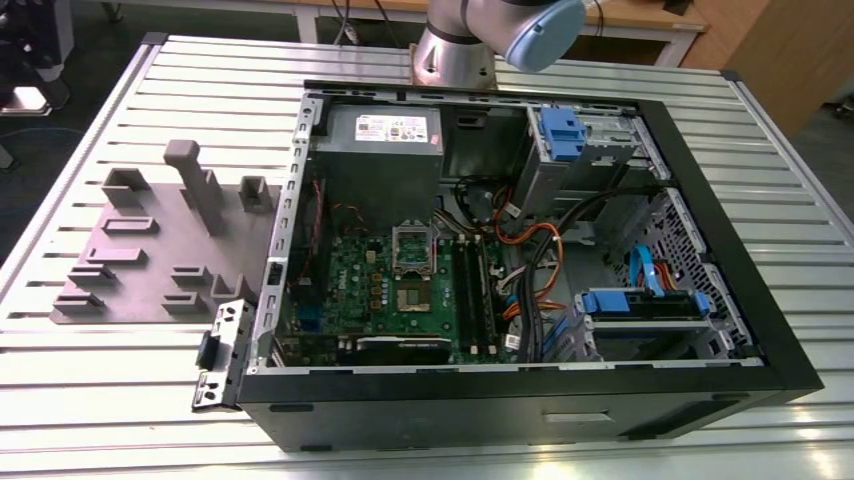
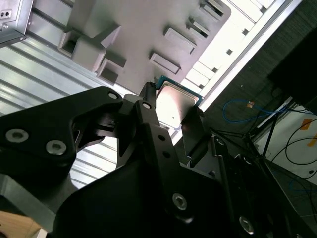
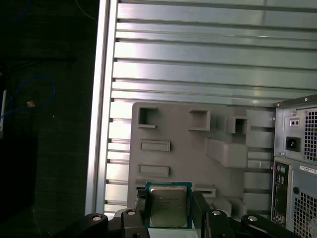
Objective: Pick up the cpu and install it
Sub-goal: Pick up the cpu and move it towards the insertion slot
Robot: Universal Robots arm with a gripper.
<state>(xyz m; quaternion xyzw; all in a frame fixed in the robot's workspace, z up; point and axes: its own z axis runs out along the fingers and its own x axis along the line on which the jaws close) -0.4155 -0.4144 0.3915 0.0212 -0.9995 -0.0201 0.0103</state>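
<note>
One cpu (image 3: 168, 204) tight in the end effector's (image 3: 169, 214) pinch, grey slotted tray (image 3: 173, 129) beyond.

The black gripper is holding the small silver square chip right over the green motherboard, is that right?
Not the motherboard. The black gripper holds the small silver square cpu over the grey plastic slotted plate on the ribbed metal table, as the first wrist view shows.

The pincer (image 3: 169, 210) grips the cpu (image 3: 168, 202) between its black fingers (image 3: 199, 210).
</note>
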